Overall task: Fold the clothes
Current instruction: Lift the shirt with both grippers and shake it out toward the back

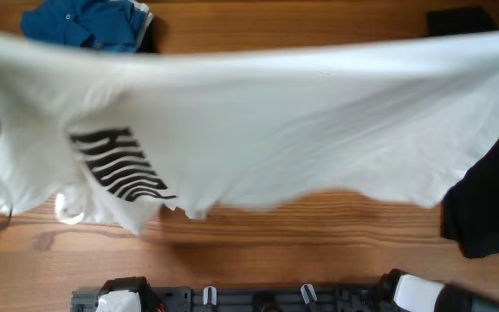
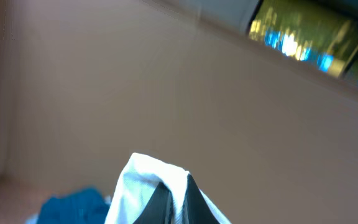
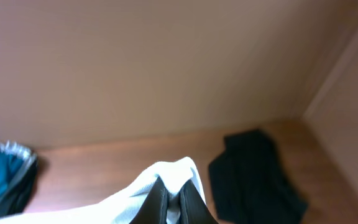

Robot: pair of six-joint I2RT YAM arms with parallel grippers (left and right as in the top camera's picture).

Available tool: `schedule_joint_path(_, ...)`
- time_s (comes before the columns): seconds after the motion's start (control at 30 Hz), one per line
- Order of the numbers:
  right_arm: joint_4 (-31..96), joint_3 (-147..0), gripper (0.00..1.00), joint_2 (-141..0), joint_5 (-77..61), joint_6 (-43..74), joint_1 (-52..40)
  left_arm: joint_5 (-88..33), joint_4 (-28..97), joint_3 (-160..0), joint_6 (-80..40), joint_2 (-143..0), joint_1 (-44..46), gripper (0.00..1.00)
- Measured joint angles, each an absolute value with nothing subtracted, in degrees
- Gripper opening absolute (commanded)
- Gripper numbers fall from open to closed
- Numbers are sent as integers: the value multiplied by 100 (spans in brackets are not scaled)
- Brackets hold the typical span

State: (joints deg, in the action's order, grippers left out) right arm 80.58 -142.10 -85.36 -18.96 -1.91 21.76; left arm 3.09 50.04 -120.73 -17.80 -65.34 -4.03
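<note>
Wooden table [image 1: 258,234] is spanned from 9 to 3 o'clock by a white shirt [image 1: 275,130], held stretched above it. A black garment [image 1: 488,208] is seen at 4 o'clock, a blue garment [image 1: 89,23] at 11 o'clock. The shirt's edge is pinched by the left claw [image 2: 177,186] and by the right claw [image 3: 174,190].

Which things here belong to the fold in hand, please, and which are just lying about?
In hand: white printed T-shirt, left gripper, right gripper.
Lying about: blue garment, black garment at the right edge.
</note>
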Motion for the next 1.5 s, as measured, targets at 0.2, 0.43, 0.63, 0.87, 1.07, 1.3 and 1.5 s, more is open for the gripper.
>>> schedule_joint_path(0.2, 6914, -14123, 4, -10191, -2211, -121, 2143, -165, 4073, -12029, -1868, -8486, -381, 4)
schedule_joint_path(0.43, 4858, -14073, 4, -11091, -2491, 454, 1861, -596, 1601, -11913, -2040, -10178, -338, 4)
schedule_joint_path(0.63, 3614, -14075, 4, -10954, -2508, 947, 1868, -703, 602, -12175, -2217, -10210, -301, 4)
schedule_joint_path(0.87, 4091, -14075, 4, -10772, -2488, 980, 1896, -812, 1232, -12575, -2178, -10031, -301, 4)
schedule_joint_path(1.07, 5688, -14066, 4, -11163, -2434, 458, 1896, -950, 4150, -12619, -1754, -10171, -301, 4)
schedule_joint_path(1.3, 6928, -13928, 4, -11789, -2534, -32, 1903, -952, 6368, -12586, -1306, -10634, -301, 4)
schedule_joint_path(1.5, 8176, -13931, 4, -11430, -2661, -534, 1962, -952, 7878, -12589, -1216, -10510, -301, 4)
